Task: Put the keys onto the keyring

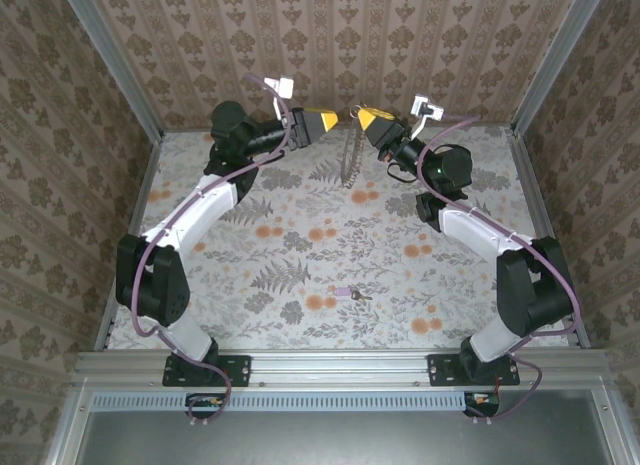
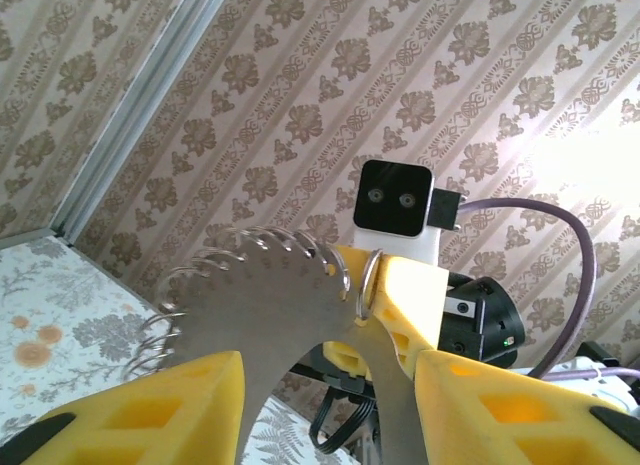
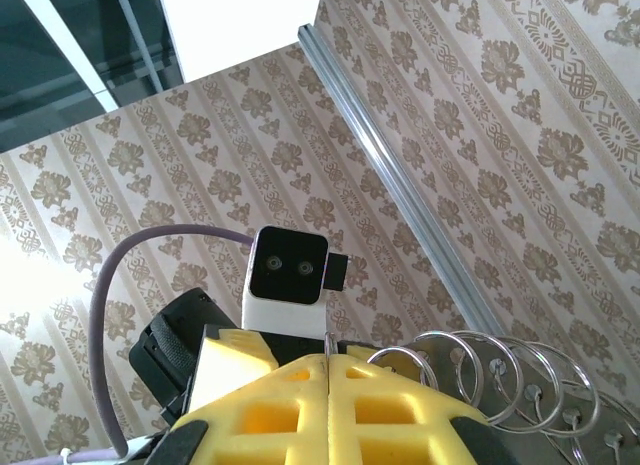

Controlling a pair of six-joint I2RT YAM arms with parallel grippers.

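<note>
My right tool [image 1: 367,118], fingers pressed together, pinches the top of the keyring [image 1: 350,167], whose chain dangles at upper centre of the frame. My left tool [image 1: 333,122] faces it, fingers spread. The lilac-headed key [image 1: 344,294] lies on the worktop [image 1: 250,255], lower centre.

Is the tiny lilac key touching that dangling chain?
Apart. The top view shows the key lying on the table, with bare tabletop between it and the chain farther back.
</note>
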